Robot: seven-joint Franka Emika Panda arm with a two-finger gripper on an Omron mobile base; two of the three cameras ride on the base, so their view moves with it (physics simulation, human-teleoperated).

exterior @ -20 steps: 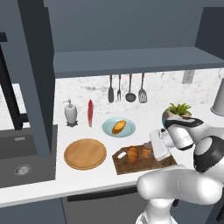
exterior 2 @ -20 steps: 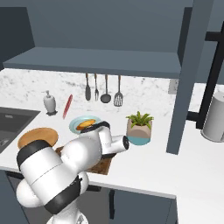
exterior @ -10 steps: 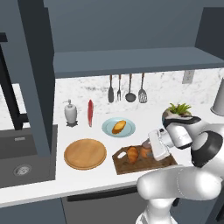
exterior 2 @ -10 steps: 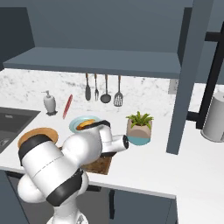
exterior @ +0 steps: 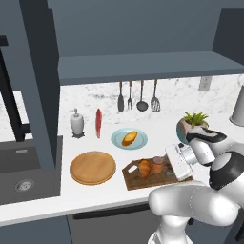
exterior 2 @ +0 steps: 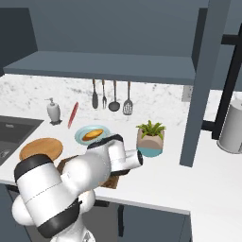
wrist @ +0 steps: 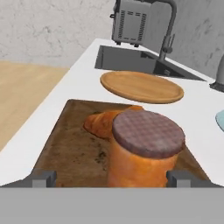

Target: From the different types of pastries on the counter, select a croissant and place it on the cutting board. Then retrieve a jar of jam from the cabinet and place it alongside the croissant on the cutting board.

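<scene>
The jar of jam (wrist: 146,151) stands upright on the cutting board (wrist: 72,146), close beside the croissant (wrist: 105,122).

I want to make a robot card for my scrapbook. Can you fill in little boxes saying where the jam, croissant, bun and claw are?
jam: jar upright on the board, lid on
croissant: on the board, just left of the jar
bun: on the blue plate behind the board
claw: gripper open, one fingertip either side of the jar, not squeezing
round wooden plate: left of the board, nothing on it
</scene>
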